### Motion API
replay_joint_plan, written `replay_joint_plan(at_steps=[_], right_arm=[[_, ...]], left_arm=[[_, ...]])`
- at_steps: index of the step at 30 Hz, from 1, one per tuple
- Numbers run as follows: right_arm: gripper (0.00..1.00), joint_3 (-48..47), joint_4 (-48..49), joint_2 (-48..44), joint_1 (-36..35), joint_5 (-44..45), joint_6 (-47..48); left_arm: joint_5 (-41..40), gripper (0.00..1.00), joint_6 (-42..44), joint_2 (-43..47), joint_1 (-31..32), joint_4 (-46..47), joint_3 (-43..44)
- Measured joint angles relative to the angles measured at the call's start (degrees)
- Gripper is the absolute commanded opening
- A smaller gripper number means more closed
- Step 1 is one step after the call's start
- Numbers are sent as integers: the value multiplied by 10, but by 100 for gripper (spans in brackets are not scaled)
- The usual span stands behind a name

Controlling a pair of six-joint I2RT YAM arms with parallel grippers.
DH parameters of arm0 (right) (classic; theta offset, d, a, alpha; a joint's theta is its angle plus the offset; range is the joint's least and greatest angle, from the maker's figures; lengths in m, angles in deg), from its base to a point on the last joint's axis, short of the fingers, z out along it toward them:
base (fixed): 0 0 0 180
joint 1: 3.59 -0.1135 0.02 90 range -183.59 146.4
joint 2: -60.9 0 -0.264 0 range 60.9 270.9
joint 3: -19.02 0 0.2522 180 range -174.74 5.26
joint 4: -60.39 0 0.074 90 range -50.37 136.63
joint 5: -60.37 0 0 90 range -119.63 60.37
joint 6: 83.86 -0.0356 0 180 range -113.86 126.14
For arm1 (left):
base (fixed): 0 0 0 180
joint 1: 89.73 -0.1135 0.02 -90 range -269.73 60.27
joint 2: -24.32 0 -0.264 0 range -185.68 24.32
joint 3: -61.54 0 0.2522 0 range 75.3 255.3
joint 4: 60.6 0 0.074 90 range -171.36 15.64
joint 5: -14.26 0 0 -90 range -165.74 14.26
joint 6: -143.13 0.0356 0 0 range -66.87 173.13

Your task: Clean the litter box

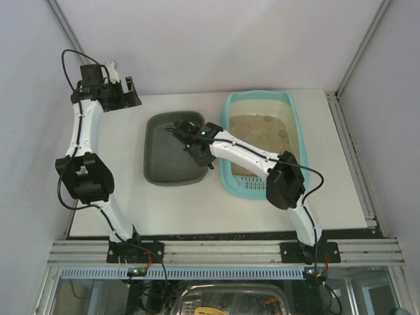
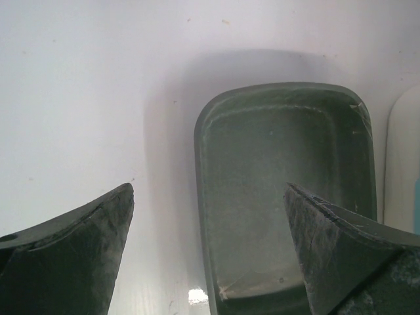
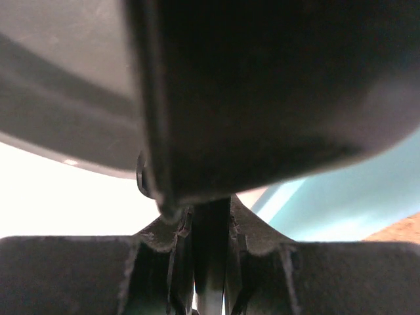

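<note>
Light-turquoise rectangular plastic litter box (image 1: pixel 259 94) w/ beige litter sits centre-right, right gripper (image 3: pixel 210 224) is clenched on thin dark handle of black scoop above frame-right rim of dark grey rounded plastic tray (image 1: pixel 164 147), and left gripper (image 2: pixel 210 193) gapes idle upper left.

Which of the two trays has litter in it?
The turquoise litter box, right of the grey tray; its floor is sandy, the grey one's bare.
</note>
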Motion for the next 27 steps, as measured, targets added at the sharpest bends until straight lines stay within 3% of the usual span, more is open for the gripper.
replay_joint_plan(at_steps=[6, 14, 22, 27], right_arm=[[0, -12, -1, 19, -39, 131, 29], [0, 22, 35, 21, -60, 213, 77], [0, 32, 49, 21, -63, 250, 89], [0, 9, 24, 13, -42, 174, 67]], left_arm=[[2, 100, -26, -1, 0, 19, -27], [13, 100, -33, -2, 7, 64, -26], [36, 100, -47, -30, 26, 69, -13], [71, 100, -51, -44, 46, 51, 6]])
